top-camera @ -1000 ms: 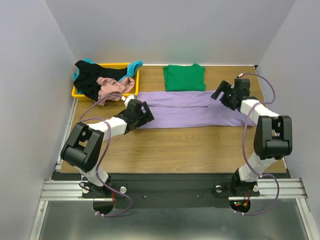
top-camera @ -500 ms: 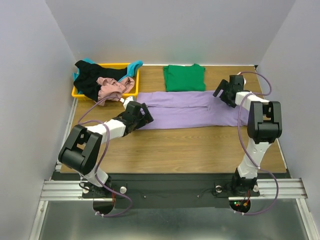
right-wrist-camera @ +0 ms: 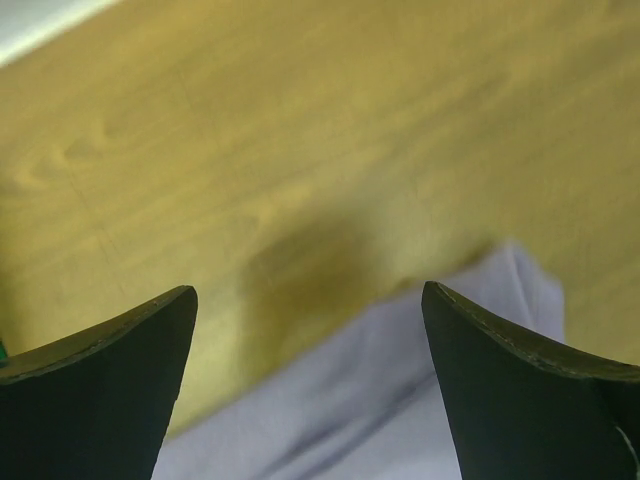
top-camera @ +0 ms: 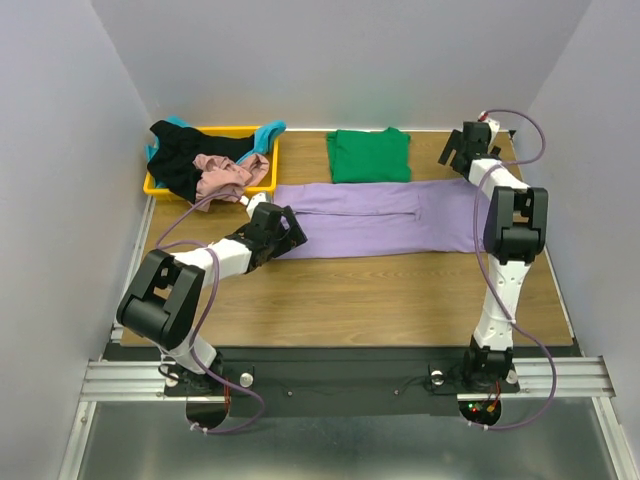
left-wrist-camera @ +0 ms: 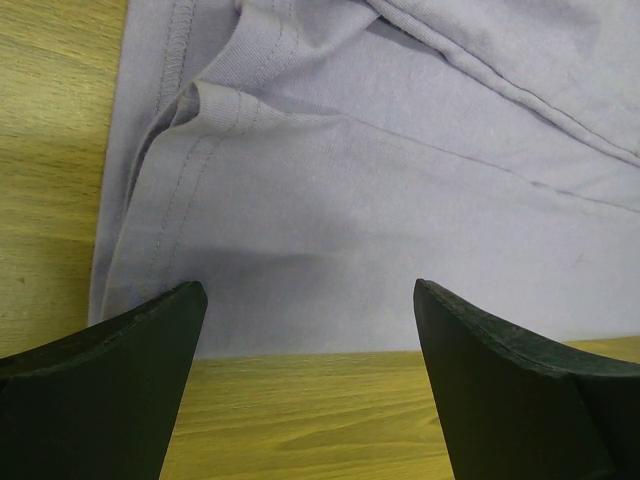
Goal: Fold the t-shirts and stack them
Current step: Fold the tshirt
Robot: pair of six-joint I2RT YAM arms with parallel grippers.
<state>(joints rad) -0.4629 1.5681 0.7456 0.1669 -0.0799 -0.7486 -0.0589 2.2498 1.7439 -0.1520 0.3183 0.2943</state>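
Top external view is showing the arms' bases at the near edge of the counter [top-camera: 380, 300]. Just beyond, the left hand [top-camera: 283, 226] is hovering over the left end of the purple t-shirt [top-camera: 380, 215], jaws spread wide with nothing between them. Its wrist view is putting the fingers [left-wrist-camera: 100, 400] either side of the cloth's near hem beside a sleeve seam, which is looking like a line-up for pinching that end. The purple t-shirt is lying as a long narrow band across the counter's middle, seemingly folded lengthwise, so a crosswise fold is probably coming next. Farther back, the right hand [top-camera: 462, 150] is hanging wide and empty near the far right corner, just past the band's right end, its wrist view catching mostly wood and a corner of purple. Along the far edge the green t-shirt [top-camera: 369, 155] is sitting folded, likely starting the stack. In the far left corner the yellow tray [top-camera: 150, 186] is holding the black t-shirt [top-camera: 178, 165], the pink t-shirt [top-camera: 228, 172] and the teal t-shirt [top-camera: 268, 130], all crumpled.
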